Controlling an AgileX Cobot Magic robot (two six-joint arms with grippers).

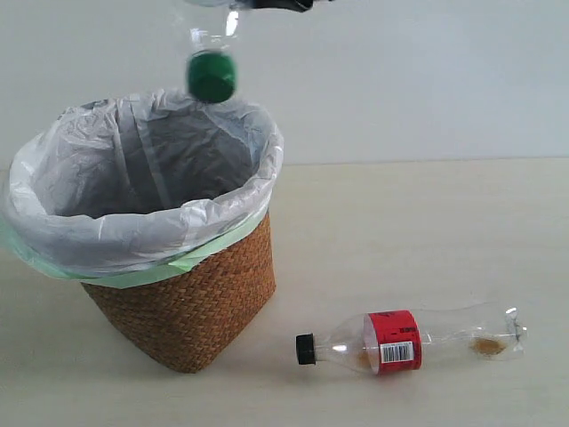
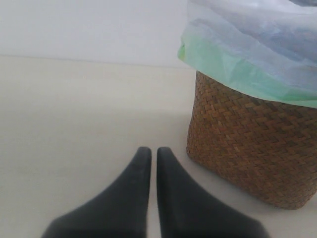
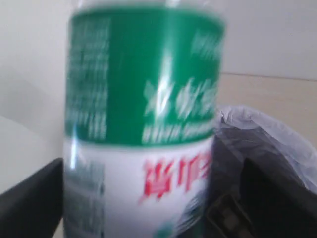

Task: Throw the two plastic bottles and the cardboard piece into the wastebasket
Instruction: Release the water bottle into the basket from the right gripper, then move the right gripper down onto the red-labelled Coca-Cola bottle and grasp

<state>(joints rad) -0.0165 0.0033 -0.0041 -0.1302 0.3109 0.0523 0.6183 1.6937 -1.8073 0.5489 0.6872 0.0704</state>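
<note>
The short clear bottle [image 1: 210, 53] with the green label hangs just above the wastebasket [image 1: 187, 302], a brown wicker basket lined with a white bag. In the right wrist view its green-white label [image 3: 141, 124] is smeared by motion between the spread fingers of my right gripper [image 3: 148, 198], while the bag behind stays sharp. Only a black edge of that gripper [image 1: 284, 4] shows at the top of the exterior view. The slim bottle [image 1: 409, 340] with black cap and red label lies on the table right of the basket. My left gripper [image 2: 149, 151] is shut and empty, low beside the basket [image 2: 252, 148]. The cardboard piece seems to be in the basket.
The pale table [image 1: 427, 231] runs back to a white wall. The bag's rim [image 1: 133, 236] folds wide over the basket, with a pale green band [image 1: 133, 276] under it.
</note>
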